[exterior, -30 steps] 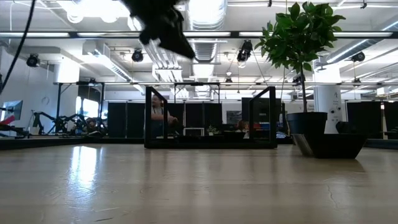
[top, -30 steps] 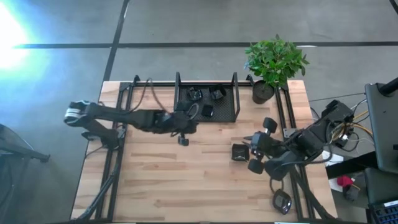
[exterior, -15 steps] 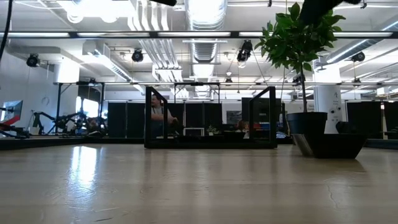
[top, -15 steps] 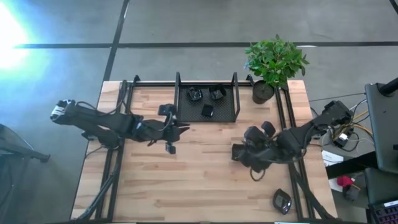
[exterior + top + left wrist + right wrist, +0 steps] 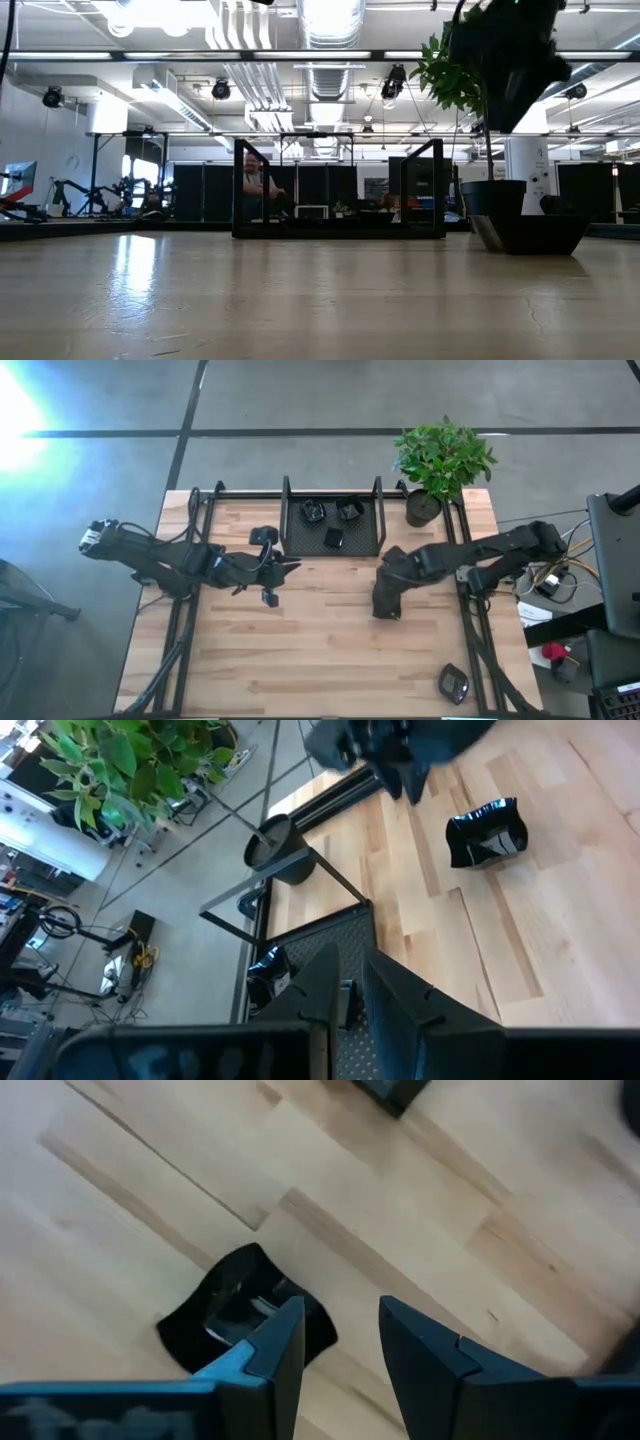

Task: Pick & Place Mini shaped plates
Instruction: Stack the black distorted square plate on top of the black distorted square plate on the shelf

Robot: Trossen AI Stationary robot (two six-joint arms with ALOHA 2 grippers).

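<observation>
My right gripper [image 5: 335, 1350] hovers, fingers parted, over a small black plate [image 5: 235, 1315] at the tray's [image 5: 365, 545] five o'clock; my left gripper's [image 5: 350, 990] fingers look nearly closed, empty.

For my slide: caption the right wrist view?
Right end effector, fingers open, hovers above a black plate on the table.

Glossy black plate [image 5: 245, 1320] on bare wood
</observation>
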